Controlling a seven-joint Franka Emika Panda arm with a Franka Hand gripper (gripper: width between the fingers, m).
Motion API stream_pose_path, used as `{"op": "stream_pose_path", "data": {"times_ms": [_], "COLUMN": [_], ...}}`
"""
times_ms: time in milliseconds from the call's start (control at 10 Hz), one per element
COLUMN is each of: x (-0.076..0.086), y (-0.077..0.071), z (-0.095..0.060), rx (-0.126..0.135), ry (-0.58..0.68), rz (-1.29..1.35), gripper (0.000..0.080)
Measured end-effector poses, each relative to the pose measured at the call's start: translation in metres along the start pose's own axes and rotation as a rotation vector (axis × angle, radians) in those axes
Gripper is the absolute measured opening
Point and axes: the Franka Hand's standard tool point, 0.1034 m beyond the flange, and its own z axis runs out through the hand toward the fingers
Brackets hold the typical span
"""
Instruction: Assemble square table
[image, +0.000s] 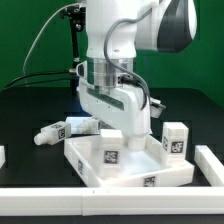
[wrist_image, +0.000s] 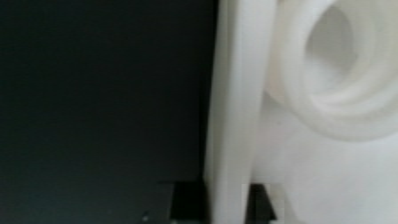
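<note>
Currently gripped: the square panel (image: 130, 166) of the table, taken by its far rim, the wall on its twelve o'clock side in the exterior view.
End effector: the end effector (image: 110, 128) is clamped on that thin white rim (wrist_image: 233, 100); in the wrist view one dark fingertip (wrist_image: 178, 196) presses each face of it.
Location: the panel lies flat on the black tabletop (image: 30, 110), at six o'clock from the arm and just inside the white border strip (image: 100, 193).
Facing: open side up, with the raised rim toward the ceiling and tags on the outer side walls; a round socket (wrist_image: 356, 70) shows just inside the gripped wall.
Long axis: a square has none to speak of; the gripped wall itself runs nine to three o'clock in the exterior view.
Loose parts: one leg (image: 58, 132) lies on its side at the panel's nine o'clock; two others stand upright in its near corners, not loose.
Doing it well: the hold is on a thin wall at the panel's edge, so any drag or turn probably wants to be slow and low, with the panel flat and clear of any loose leg.
</note>
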Motion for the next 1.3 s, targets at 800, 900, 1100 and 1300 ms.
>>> {"op": "stream_pose_path", "data": {"times_ms": [800, 900, 1100, 1300], "x": [0.038, 0.041, 0.070, 0.073], "y": [-0.012, -0.011, -0.042, -0.045], "z": [-0.007, -0.007, -0.021, -0.022], "rx": [-0.009, -0.018, -0.010, -0.011], "ry": [0.021, 0.018, 0.051, 0.058], "rz": [-0.771, -0.883, -1.285, -1.444], "gripper": [0.0055, 0.0055, 0.0055, 0.0055]}}
